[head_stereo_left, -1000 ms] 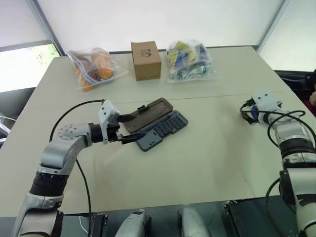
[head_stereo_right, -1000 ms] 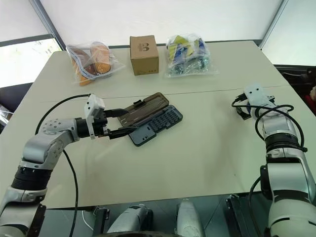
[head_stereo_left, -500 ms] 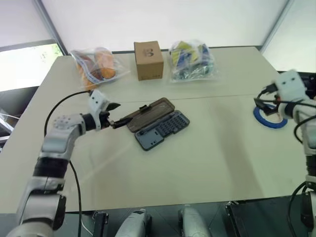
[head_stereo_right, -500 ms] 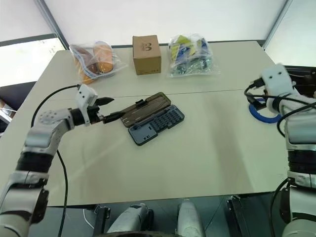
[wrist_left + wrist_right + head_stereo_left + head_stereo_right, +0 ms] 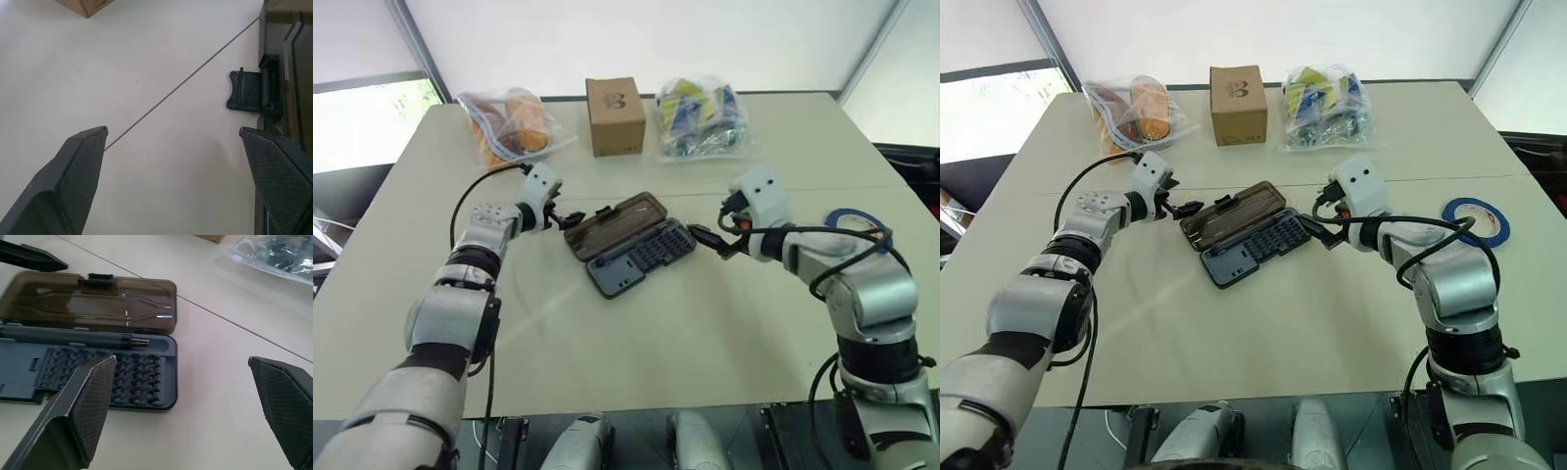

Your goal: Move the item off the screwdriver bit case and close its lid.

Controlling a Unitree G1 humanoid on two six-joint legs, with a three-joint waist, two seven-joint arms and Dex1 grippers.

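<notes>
**Both grippers now flank the open case; tape lies clear of it**

Since one second ago the right gripper (image 5: pixel 1321 230) has swung in from the table's right edge to the case's right end, and the left gripper (image 5: pixel 1185 209) has pushed forward to the lid's left end. Both sets of fingers stand wide apart and carry nothing.

Nearest, at table centre, the screwdriver bit case (image 5: pixel 1252 246) lies open and flat, its rows of bits exposed in the dark grey tray. The lid (image 5: pixel 1230 214) lies folded back at 11 o'clock of the tray, its small black latch tab (image 5: pixel 247 90) just ahead of the left fingers (image 5: pixel 80 161). The left gripper sits at 9 o'clock of the lid, the right at 3 o'clock of the tray.

Well apart, at 3 o'clock of the case, the blue tape roll (image 5: pixel 1475 216) lies flat near the table's right edge.

Farthest, along the back edge: a bag of orange items (image 5: pixel 1136 110), a brown cardboard box (image 5: pixel 1238 91), and a bag of mixed packets (image 5: pixel 1324 105).
</notes>
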